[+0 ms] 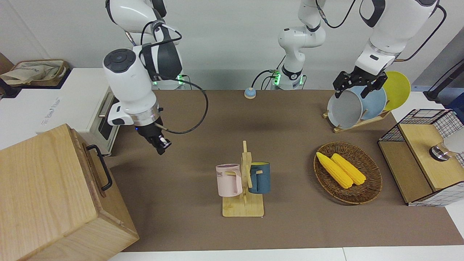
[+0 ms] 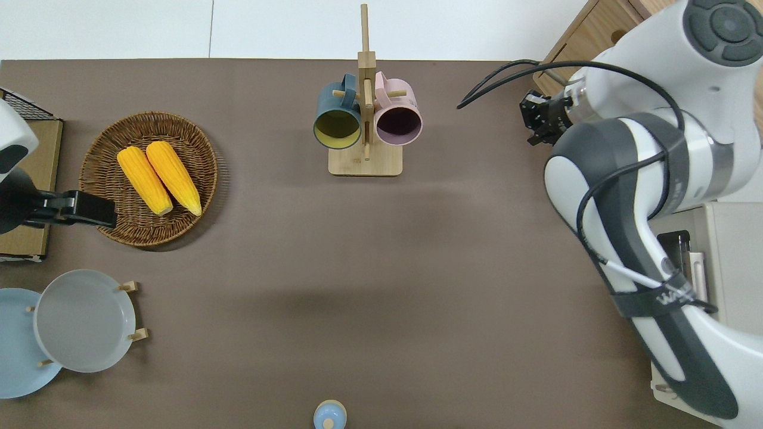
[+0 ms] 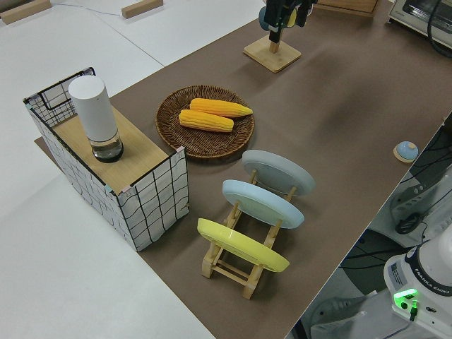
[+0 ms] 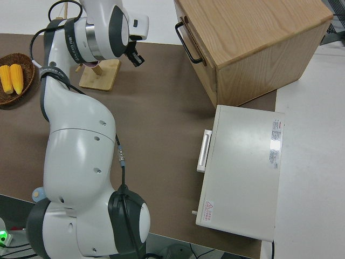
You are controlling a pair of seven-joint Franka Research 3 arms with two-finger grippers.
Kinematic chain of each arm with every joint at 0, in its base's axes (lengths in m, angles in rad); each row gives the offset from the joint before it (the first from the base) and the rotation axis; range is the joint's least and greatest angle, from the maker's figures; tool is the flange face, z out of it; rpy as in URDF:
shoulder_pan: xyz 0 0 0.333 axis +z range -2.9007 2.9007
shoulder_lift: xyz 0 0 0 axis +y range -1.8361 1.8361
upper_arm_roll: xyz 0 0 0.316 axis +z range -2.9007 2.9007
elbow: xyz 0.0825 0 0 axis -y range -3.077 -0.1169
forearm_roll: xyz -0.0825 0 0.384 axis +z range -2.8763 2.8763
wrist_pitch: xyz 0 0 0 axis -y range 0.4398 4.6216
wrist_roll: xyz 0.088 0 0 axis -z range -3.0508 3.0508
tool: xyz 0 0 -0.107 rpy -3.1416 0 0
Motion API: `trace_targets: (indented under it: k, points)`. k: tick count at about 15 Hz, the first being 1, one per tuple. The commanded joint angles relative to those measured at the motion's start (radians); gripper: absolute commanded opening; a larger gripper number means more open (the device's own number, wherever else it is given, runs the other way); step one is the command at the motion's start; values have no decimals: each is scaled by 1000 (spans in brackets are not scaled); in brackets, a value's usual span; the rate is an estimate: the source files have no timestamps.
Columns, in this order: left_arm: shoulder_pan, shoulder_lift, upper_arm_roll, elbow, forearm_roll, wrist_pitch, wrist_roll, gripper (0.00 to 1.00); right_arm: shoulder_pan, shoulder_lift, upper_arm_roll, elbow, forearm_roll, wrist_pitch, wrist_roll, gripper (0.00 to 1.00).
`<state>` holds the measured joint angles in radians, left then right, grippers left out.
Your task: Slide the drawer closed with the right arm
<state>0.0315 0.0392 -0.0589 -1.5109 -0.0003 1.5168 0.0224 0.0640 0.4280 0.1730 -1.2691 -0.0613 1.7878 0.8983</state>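
Drawer (image 1: 95, 170) flush in cabinet (image 1: 50, 195) at right arm's end of table, handle (image 1: 100, 166) untouched. Right gripper (image 1: 161, 144) near cabinet front, apart from handle, fingers shut. Left arm parked.

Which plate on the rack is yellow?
The yellow plate stands at the end of the rack nearest the wire box. The other two are pale blue and grey.

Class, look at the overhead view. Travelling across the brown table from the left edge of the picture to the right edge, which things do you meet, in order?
Grey plate → basket of corn → blue mug → pink mug → right arm's claw → wooden cabinet.
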Motion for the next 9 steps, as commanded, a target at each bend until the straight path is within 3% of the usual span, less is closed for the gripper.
trace_targets:
  k: [1, 4, 9]
  points:
    - [5, 11, -7, 26, 17, -20, 10, 995, 89, -86, -53, -50, -9, -53, -58, 0]
    - [5, 11, -7, 26, 17, -20, 10, 993, 126, -136, -81, -73, -8, -93, -140, 0]
    - [5, 11, -7, 26, 17, -20, 10, 993, 125, -238, -125, -167, -2, -107, -333, 0]
